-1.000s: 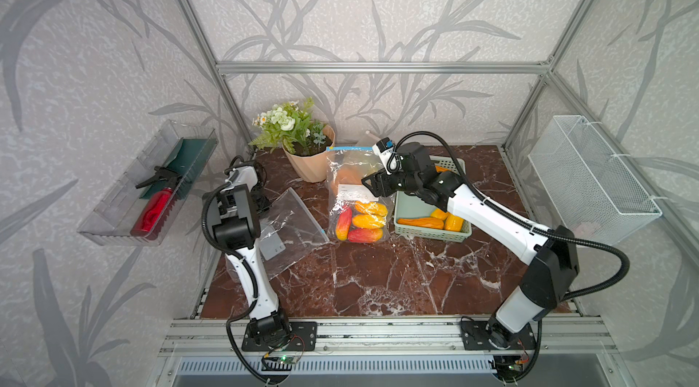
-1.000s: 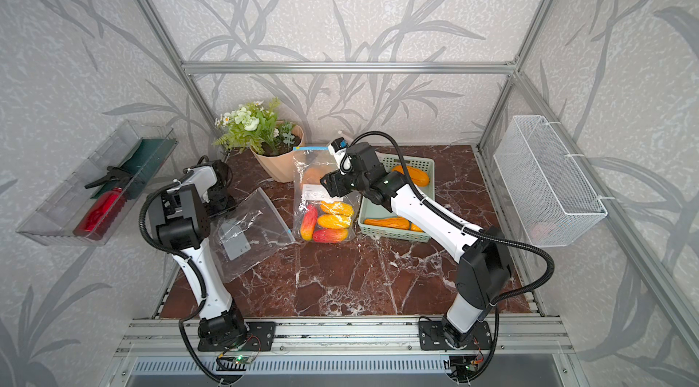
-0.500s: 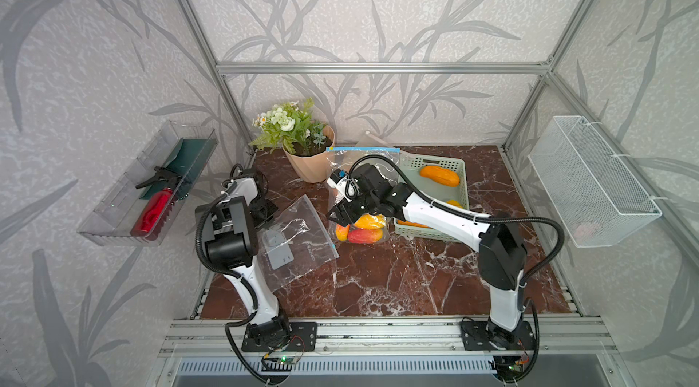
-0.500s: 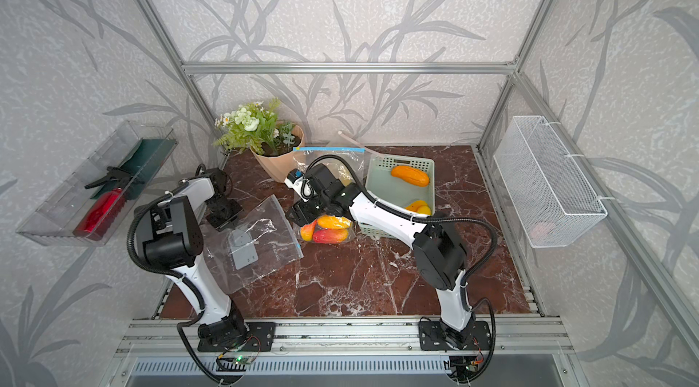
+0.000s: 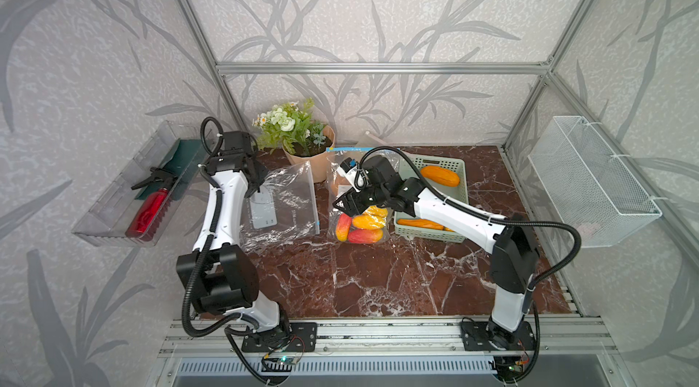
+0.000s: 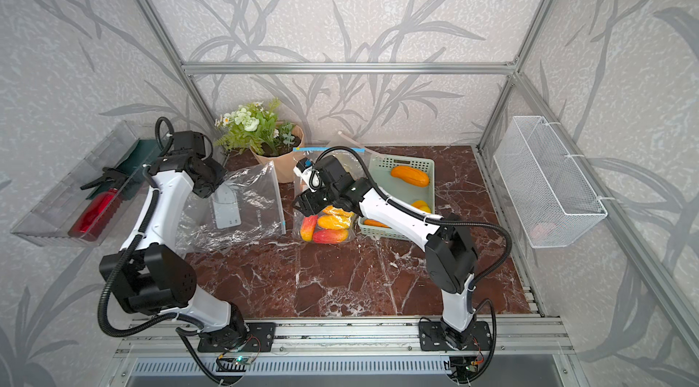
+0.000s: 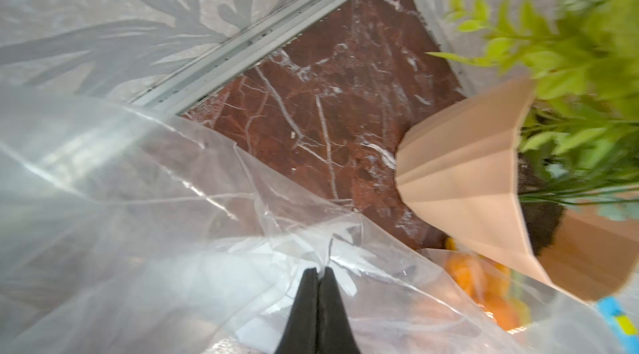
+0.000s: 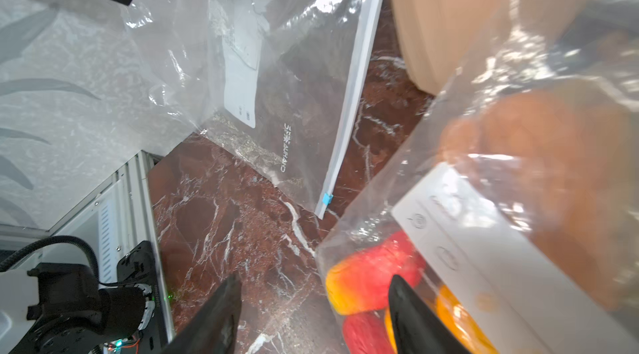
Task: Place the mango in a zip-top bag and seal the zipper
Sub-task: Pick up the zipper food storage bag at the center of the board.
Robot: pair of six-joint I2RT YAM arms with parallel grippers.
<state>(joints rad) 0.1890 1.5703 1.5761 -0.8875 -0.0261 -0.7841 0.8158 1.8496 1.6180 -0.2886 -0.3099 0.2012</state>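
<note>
Nearest, only bare dark marble counter (image 5: 378,283); nothing to handle before the two bags in the middle.

Pinches a fold of the empty zip-top bag (image 5: 287,207) in the left gripper (image 7: 320,271), black fingers pressed flat together on the clear film, that side raised off the counter. Lies with its white zipper strip (image 8: 349,99) turned toward the right arm, blue slider tab (image 8: 326,199) at the near end. Expect thin, slippery, floppy film, likely to sag shut unless one lip is held up. Better taken by the stiffer strip than by the crinkled panel.

Just beside it, a filled bag (image 5: 359,222) with red and yellow fruit inside. Hovers the right gripper (image 8: 314,279) above that bag, jaws parted and empty, one fingertip over the fruit.

Farther back, just beside the filled bag, a green basket (image 5: 464,192) with a loose mango (image 5: 440,176) lying at its far end. Another partly hidden under the right arm. Looks smooth, rounded and firm; weight impossible to tell. Take it across the narrow middle with jaws wide, squeezing gently so as not to squirt it out.

Behind everything, a potted plant (image 5: 325,147) close to the empty bag's far corner. Mind it when lifting the bag's mouth.
</note>
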